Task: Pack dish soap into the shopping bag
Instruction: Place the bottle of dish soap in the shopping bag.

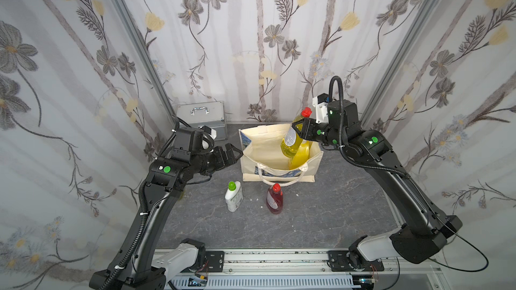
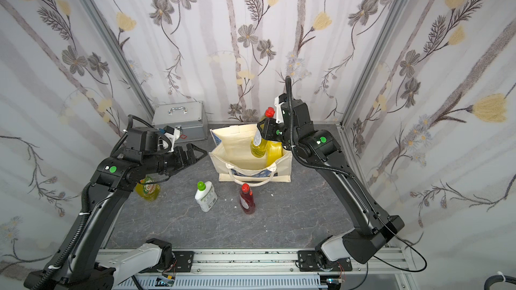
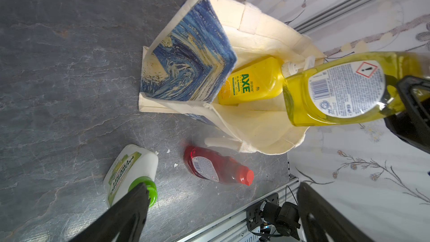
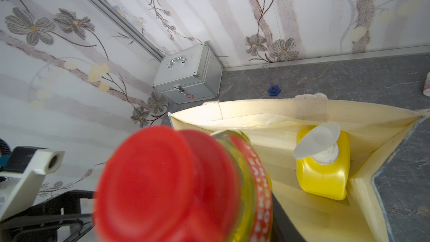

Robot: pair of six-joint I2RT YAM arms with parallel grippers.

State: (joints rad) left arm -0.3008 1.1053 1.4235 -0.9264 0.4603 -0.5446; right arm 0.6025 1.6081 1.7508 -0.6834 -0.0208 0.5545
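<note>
Right pincer (image 1: 299, 130) clamped on yellow-green bottle (image 1: 290, 143) above shopping bag (image 1: 262, 146): lower upright left of pump bottle (image 1: 301, 160) before releasing; left pincer (image 1: 236, 155) gapes empty.

silver case (image 1: 205, 121) on grey table (image 1: 321, 218)

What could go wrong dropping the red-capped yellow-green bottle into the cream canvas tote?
The right gripper holds the red-capped yellow-green bottle tilted near the opaque yellow pump bottle; released, it may strike the white pump head.
The blue-printed side wall of the cream canvas tote folds inward; the open left gripper isn't holding it, so the bottle may snag.
</note>
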